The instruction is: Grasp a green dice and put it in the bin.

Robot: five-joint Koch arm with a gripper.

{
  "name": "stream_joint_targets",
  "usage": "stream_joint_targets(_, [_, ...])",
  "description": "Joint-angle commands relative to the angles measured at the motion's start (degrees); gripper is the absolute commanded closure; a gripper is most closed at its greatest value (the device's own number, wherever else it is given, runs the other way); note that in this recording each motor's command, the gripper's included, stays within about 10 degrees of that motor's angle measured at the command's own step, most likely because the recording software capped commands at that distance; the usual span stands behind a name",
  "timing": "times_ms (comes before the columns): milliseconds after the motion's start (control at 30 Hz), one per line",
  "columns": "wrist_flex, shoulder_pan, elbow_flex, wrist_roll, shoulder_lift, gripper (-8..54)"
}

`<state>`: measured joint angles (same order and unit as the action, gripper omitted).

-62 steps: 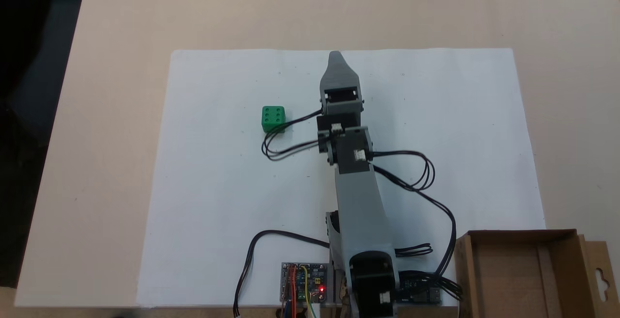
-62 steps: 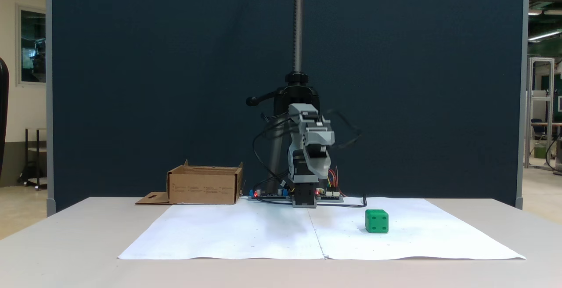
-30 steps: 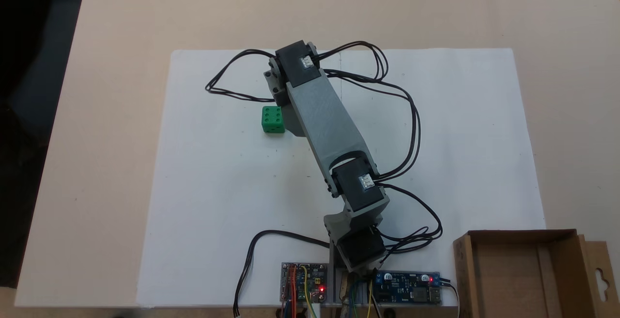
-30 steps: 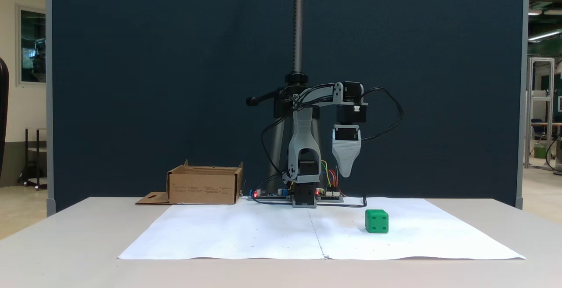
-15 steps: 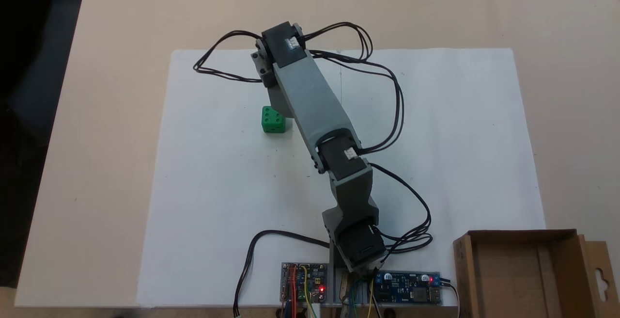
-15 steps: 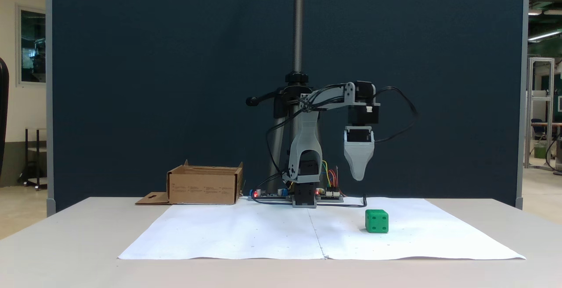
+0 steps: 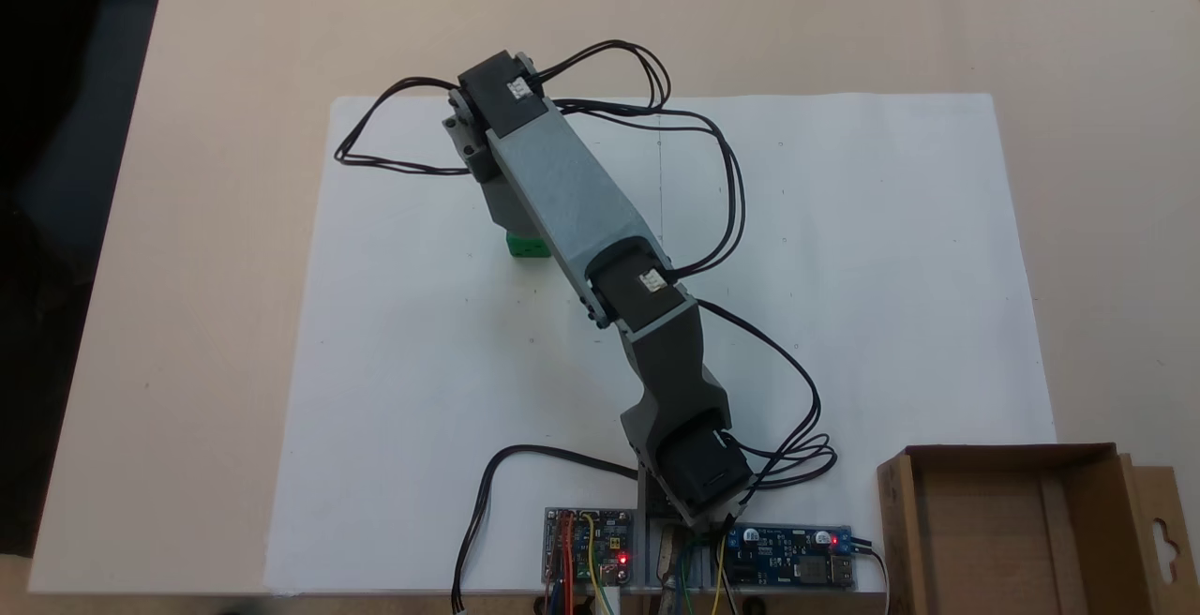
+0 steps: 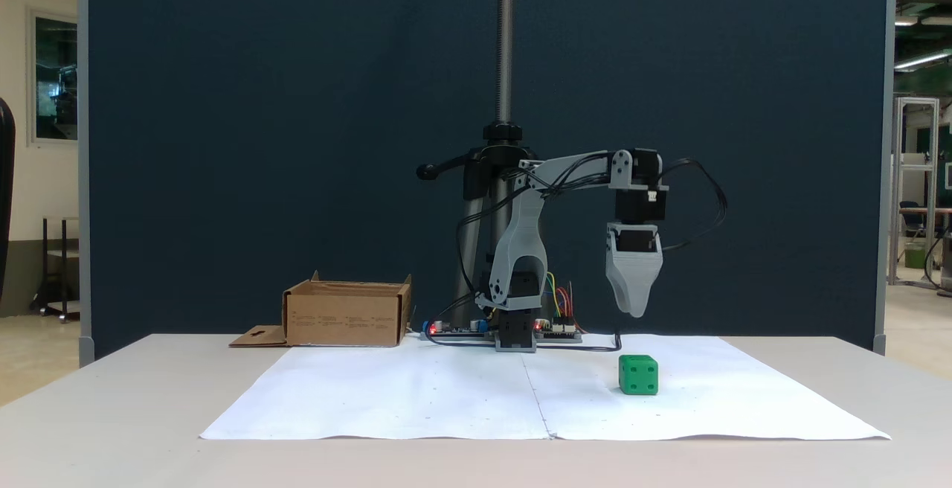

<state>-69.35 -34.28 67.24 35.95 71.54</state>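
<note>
A fixed view shows the gripper (image 8: 637, 312) hanging point-down above the green dice (image 8: 638, 375), not touching it; whether its jaws are apart cannot be told. The dice sits on white paper (image 7: 844, 249). The bin (image 7: 1022, 531) stands at the table's corner.

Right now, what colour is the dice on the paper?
Bright green with darker green pips; the green dice shows best in the side-on fixed view.

Hand (image 8: 634, 311) hangs above green dice (image 8: 638, 375), unclear whether open.
</note>
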Motion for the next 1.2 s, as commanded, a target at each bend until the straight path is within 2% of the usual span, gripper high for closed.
stream_joint_targets(0, [-0.7,-1.1,-1.8,5.1,0.4,7.3])
stream_joint_targets(1067, [3.6,-2.6,-1.4,5.3,-8.5,6.9])
stream_joint_targets(1167, [3.6,-2.6,-0.8,5.3,-9.1,5.4])
